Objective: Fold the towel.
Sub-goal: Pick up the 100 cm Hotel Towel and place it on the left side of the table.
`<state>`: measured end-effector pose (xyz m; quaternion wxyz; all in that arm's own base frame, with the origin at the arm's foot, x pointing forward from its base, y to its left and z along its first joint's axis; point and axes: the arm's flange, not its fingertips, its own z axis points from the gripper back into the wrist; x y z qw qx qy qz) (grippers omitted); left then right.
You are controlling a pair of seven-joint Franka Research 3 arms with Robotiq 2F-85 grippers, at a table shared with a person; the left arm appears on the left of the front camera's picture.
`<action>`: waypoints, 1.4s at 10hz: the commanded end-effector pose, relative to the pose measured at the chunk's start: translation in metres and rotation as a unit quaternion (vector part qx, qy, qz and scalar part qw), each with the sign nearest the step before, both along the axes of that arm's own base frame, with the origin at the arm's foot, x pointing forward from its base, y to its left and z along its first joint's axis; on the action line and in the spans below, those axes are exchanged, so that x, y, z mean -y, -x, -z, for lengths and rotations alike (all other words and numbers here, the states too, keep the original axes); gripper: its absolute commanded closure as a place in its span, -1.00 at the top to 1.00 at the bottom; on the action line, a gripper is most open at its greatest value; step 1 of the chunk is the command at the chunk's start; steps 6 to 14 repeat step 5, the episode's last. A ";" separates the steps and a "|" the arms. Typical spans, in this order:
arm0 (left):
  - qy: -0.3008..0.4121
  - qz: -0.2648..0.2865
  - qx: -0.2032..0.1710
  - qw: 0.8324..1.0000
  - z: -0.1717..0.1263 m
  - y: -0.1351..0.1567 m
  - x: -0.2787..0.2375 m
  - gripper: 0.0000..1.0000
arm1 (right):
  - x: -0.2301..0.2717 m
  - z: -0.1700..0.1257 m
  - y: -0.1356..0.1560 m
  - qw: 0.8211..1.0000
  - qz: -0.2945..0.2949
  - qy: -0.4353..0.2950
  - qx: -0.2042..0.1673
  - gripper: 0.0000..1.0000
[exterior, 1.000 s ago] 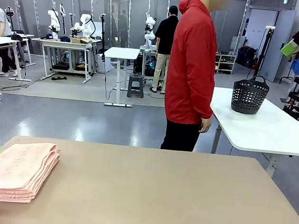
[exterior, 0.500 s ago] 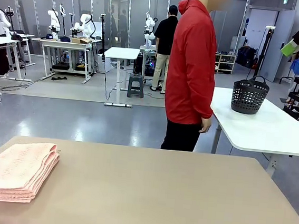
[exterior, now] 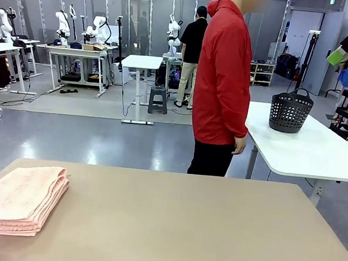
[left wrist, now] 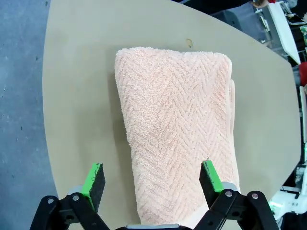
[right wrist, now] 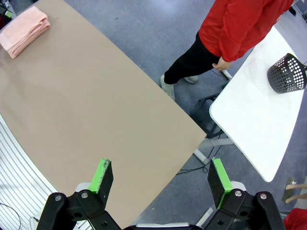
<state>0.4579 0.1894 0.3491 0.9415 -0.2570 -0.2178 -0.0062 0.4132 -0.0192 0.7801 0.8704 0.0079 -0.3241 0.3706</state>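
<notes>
Bright, even overhead light, no hard shadows anywhere. Towel [left wrist: 177,139] sharp below the left gripper [left wrist: 152,178], weave crisp, thin soft shadow along its edge. Table [left wrist: 81,105] bows hard toward the frame edges, wide-angle distortion. Below the right gripper [right wrist: 160,181] the white side table [right wrist: 249,120] glares pale, slightly washed out. Front view: far bkgd softer, faint sheen on the floor [exterior: 99,142].
</notes>
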 end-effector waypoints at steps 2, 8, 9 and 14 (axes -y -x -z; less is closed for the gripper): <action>0.007 0.000 0.001 1.000 -0.002 -0.004 -0.002 1.00 | 0.001 0.000 0.001 1.000 0.000 0.004 -0.002 1.00; 0.007 0.000 0.001 1.000 -0.002 -0.004 -0.002 1.00 | 0.001 0.000 0.001 1.000 0.000 0.004 -0.002 1.00; 0.007 0.000 0.001 1.000 -0.002 -0.004 -0.002 1.00 | 0.001 0.000 0.001 1.000 0.000 0.004 -0.002 1.00; 0.007 0.000 0.001 1.000 -0.002 -0.004 -0.002 1.00 | 0.001 0.000 0.001 1.000 0.000 0.004 -0.002 1.00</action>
